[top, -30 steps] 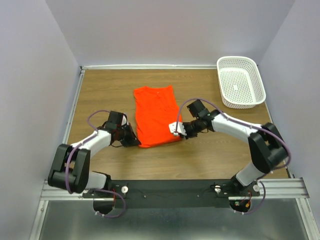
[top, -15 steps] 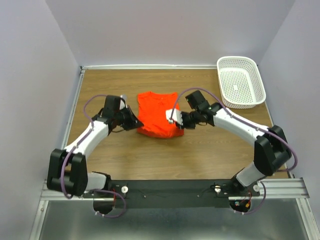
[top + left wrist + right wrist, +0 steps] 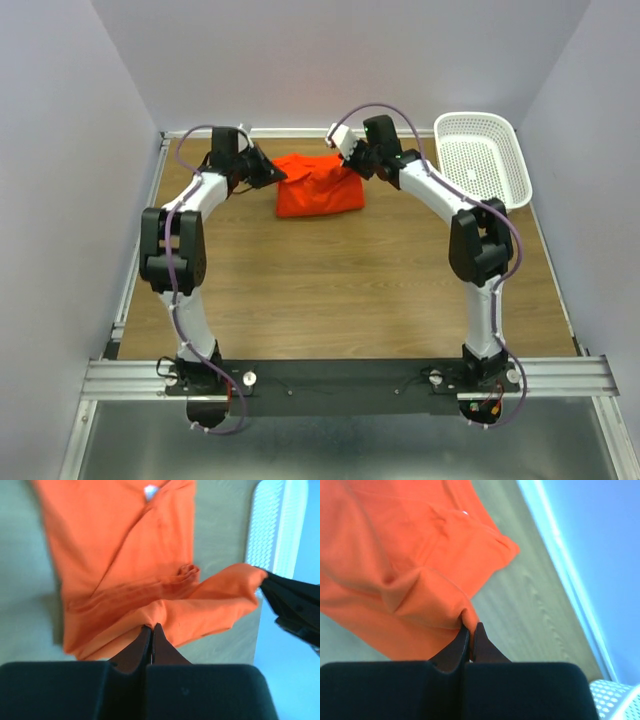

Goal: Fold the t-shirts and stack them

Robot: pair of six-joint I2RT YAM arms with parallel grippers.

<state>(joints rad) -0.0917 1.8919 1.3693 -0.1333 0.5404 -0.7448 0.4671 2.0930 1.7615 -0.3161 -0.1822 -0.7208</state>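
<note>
The bright orange t-shirt (image 3: 318,186) lies folded over on itself near the table's back edge. My left gripper (image 3: 277,174) is shut on the cloth at its left corner, and the left wrist view shows the t-shirt (image 3: 125,570) pinched at my left gripper (image 3: 151,626). My right gripper (image 3: 350,164) is shut on the right corner, where the t-shirt (image 3: 395,570) bunches at my right gripper (image 3: 471,625). Both arms reach far forward. A small white neck label (image 3: 150,491) shows near the collar.
A white perforated basket (image 3: 482,163) stands at the back right corner, close to my right arm. The back wall (image 3: 330,60) rises just behind the shirt. A metal rail (image 3: 140,240) runs along the table's left edge.
Both grippers have carried the shirt's near edge away from the arm bases toward the back wall, doubling the shirt over. The arms are now stretched out.
</note>
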